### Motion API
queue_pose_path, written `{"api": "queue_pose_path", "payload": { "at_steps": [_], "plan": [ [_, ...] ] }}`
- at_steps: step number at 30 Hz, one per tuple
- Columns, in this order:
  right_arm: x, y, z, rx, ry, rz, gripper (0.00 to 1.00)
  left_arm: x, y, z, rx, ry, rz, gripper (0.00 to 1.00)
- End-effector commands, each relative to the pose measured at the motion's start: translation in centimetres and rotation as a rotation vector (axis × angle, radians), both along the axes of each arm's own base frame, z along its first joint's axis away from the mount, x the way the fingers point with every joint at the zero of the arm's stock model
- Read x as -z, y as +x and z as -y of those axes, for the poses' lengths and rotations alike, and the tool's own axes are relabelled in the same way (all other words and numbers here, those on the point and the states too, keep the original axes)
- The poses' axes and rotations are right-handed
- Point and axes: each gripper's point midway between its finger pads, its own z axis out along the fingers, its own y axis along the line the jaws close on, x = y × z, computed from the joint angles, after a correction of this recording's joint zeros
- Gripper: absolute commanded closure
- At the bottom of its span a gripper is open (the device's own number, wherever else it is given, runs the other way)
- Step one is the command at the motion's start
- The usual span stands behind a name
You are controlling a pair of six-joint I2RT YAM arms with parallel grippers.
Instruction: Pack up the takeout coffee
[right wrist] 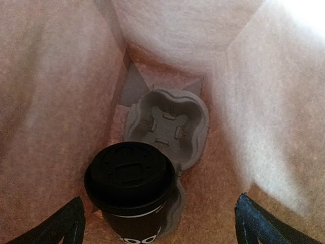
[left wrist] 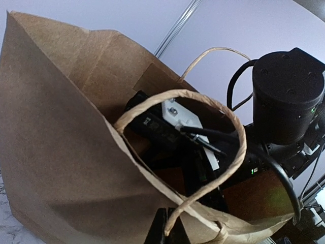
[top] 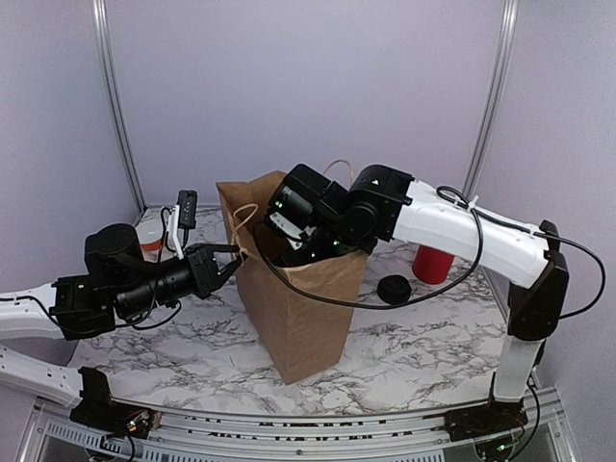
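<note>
The takeout coffee (right wrist: 129, 188), lid on, stands in one pocket of a grey pulp carrier (right wrist: 170, 124) on the floor of the brown paper bag (top: 303, 318); only my right wrist camera shows it. My right end effector (right wrist: 160, 226) is spread wide, its fingers either side of the cup and clear of it.

From above, the bag stands upright in the middle of the bench (top: 414, 356), white marble with grey veins, between pale lilac walls (top: 308, 87) and metal poles (top: 114, 96). A red tub (top: 433, 263) and a round black disc (top: 393, 289) sit to the bag's right.

My left end effector (top: 229, 258) is pressed together, pinching the bag's twine handle (left wrist: 223, 132). The left wrist view shows my right arm (left wrist: 287, 96) reaching inside.
</note>
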Motion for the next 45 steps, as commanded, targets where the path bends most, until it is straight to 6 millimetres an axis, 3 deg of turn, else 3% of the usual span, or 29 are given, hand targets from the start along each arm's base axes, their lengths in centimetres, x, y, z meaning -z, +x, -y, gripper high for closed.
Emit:
{"api": "queue_pose_path", "payload": {
  "at_steps": [1,4,7,19,32,39,45],
  "plan": [
    [0.1,1.2,-1.2,0.021,-0.010,0.061,0.00,-0.7,-0.4,0.9,0.040,0.012,0.001,1.00],
    [1.7,2.5,0.3,0.071,-0.128,0.116,0.00,-1.3,-0.8,0.9,0.061,-0.007,-0.001,1.00],
    [2.4,2.6,0.5,0.075,-0.151,0.113,0.00,-1.8,-1.1,0.8,0.070,-0.021,-0.004,1.00],
    [-2.6,2.7,-1.5,0.035,0.027,0.120,0.00,-1.8,-1.2,1.0,0.079,-0.006,-0.037,1.00],
    [-6.2,1.8,-1.0,0.037,0.111,0.150,0.00,-2.5,-0.4,-0.7,-0.003,-0.025,-0.042,1.00],
    [-7.6,1.5,-1.2,0.033,0.151,0.174,0.00,-3.0,-0.5,-0.4,0.011,-0.027,-0.040,1.00],
    [-10.0,1.6,-1.3,0.027,0.212,0.213,0.00,-3.3,-0.5,-0.3,0.012,-0.030,-0.037,0.99]
  ]
}}
